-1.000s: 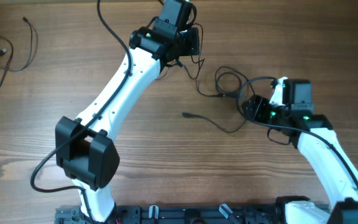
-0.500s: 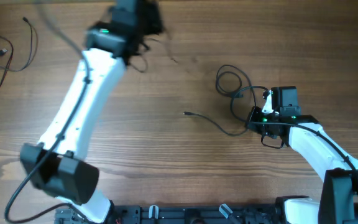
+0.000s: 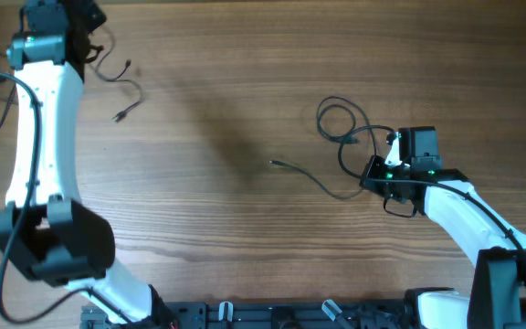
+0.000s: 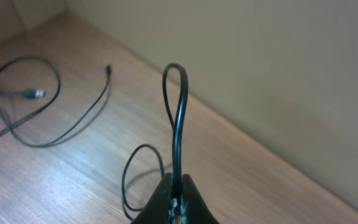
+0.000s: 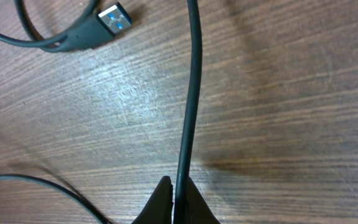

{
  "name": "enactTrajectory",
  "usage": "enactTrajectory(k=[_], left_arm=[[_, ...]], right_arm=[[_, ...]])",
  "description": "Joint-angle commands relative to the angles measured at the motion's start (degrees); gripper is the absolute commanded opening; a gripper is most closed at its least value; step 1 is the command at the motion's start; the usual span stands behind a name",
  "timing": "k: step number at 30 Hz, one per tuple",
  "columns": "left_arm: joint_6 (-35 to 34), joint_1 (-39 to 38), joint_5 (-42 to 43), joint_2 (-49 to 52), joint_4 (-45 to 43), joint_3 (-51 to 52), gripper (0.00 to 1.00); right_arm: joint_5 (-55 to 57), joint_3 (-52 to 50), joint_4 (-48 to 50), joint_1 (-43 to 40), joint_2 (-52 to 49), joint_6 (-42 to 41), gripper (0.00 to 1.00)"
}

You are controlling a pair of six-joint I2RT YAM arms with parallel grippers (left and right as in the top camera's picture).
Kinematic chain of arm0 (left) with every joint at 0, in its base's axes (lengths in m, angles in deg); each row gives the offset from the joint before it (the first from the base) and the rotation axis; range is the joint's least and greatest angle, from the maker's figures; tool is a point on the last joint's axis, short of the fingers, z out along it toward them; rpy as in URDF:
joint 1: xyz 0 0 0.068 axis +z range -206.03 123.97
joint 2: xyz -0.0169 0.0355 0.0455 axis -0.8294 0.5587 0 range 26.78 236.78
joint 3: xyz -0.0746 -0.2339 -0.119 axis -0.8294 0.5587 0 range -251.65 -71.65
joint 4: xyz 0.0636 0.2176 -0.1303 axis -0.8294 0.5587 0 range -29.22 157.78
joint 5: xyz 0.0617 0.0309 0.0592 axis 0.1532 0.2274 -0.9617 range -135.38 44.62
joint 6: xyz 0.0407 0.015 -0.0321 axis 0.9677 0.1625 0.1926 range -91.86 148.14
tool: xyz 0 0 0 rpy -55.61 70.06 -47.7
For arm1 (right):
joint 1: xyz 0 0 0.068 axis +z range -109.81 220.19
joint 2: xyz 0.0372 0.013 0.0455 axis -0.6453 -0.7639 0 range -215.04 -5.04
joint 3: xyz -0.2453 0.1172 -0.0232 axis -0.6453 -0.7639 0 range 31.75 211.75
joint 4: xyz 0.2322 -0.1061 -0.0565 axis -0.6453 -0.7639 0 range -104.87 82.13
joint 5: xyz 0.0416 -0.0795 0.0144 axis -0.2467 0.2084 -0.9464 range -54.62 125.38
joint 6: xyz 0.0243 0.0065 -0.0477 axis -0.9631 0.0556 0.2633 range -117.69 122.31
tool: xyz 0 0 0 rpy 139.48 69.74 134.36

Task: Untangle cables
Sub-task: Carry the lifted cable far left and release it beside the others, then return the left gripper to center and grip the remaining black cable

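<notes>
Right pincer (image 5: 178, 186): closed tight on a thin black cable (image 5: 191, 93), which runs straight out from its tips across the tabletop (image 5: 278, 124). USB plug (image 5: 114, 17) lies near it, ahead and to the left. Left pincer (image 4: 176, 186), well apart from the right pincer: clamped on a second cable (image 4: 176, 118), with a narrow loop sticking out past the tips. Loose cables (image 4: 27, 93) lie farther off still.

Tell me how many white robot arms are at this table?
2. The left white robot arm reaches toward the wooden table's far left corner; the right white robot arm bends near the right edge. None seems hidden.
</notes>
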Motion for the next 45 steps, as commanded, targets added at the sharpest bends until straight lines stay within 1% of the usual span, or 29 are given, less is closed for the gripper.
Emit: enactTrajectory(k=[1,4,8,9,10,11,12,13,14,17,20,21,23,25,28,29,30,31,32,34,35,37,39,43,45], left_arm=[[0.7,2.0,8.0,7.3,0.0,-0.4,0.04],[0.7,2.1,9.5,11.3,-0.2,-0.4,0.04],[0.5,2.1,9.3,16.2,-0.8,-0.4,0.04],[0.5,2.1,9.3,17.0,-0.6,-0.4,0.06],[0.5,2.1,9.3,17.7,-0.1,-0.4,0.12],[0.4,2.1,9.3,18.1,0.5,-0.4,0.25],[0.2,2.1,9.3,18.3,1.3,-0.4,0.56],[-1.8,2.2,9.3,17.8,3.0,-0.5,0.95],[-3.0,2.3,9.3,17.1,3.9,-0.5,1.00],[-3.2,2.3,12.2,14.5,5.7,-0.5,1.00],[-3.2,2.1,20.3,10.5,8.0,-0.5,1.00],[-3.2,1.9,24.1,9.0,8.4,-0.5,1.00],[-4.4,1.5,28.8,7.3,8.5,-0.5,1.00],[-7.1,0.8,32.8,5.8,8.5,-0.5,1.00],[-7.5,-0.9,36.9,4.6,9.1,-0.5,1.00],[-7.5,-1.6,37.4,4.4,9.7,-0.5,1.00],[-7.5,-2.5,37.6,4.4,10.5,-0.5,1.00],[-7.5,-3.5,37.6,4.4,11.6,-0.5,1.00],[-7.5,-4.9,37.6,4.4,13.0,-0.5,1.00],[-7.5,-6.6,37.6,4.4,14.8,-0.5,1.00],[-7.5,-8.1,37.6,4.4,16.1,-0.5,1.00],[-7.5,-10.7,37.6,4.4,17.5,-0.5,1.00],[-7.5,-14.0,37.5,4.5,18.2,-0.4,1.00],[-7.5,-20.6,34.0,4.9,16.7,-0.4,1.00],[-7.4,-23.8,32.5,5.4,15.3,-0.4,1.00]], right_arm=[[0.2,-0.3,1.4,0.0,-0.7,-0.3,0.08],[-1.5,-0.3,2.6,0.0,-0.7,-0.3,0.04],[-2.4,-0.3,3.1,0.0,-0.7,-0.3,0.04],[-2.6,-0.3,3.2,0.0,-0.7,-0.2,0.04],[-3.0,-0.3,3.3,0.0,-0.7,-0.1,0.04],[-3.4,-0.3,3.4,0.0,-0.7,-0.1,0.04],[-4.2,-0.2,4.0,0.0,-0.7,0.2,0.04],[-5.6,0.2,5.0,0.0,-0.7,1.2,0.04],[-6.7,0.5,5.6,0.0,-0.7,1.3,0.04],[-10.9,1.8,7.0,0.0,-0.7,1.3,0.04],[-18.6,4.2,9.5,0.1,-0.7,1.0,0.05],[-20.9,4.9,10.8,0.2,-0.7,-0.2,0.05],[-23.9,5.7,14.2,1.2,-0.7,-3.9,0.05],[-26.4,5.7,18.3,3.4,-0.7,-6.0,0.05],[-24.7,5.7,22.1,8.9,-0.7,-6.4,0.05],[-23.0,5.7,22.4,10.3,-0.7,-6.3,0.16],[-19.9,5.7,22.3,11.9,-0.7,-6.1,0.38],[-16.6,5.8,21.7,12.8,-0.7,-6.1,0.78],[-12.8,5.8,20.6,12.9,-0.6,-6.2,1.00],[-8.7,5.8,18.3,12.1,-0.4,-6.9,1.00],[-5.4,5.9,15.5,10.6,0.0,-8.5,1.00],[-0.6,6.0,9.7,7.1,1.1,-11.0,1.00],[2.5,6.1,3.6,1.9,3.0,-11.6,1.00],[3.5,6.1,-4.8,-9.4,7.2,-11.7,1.00],[3.5,6.1,-7.5,-13.7,8.9,-11.5,1.00]])
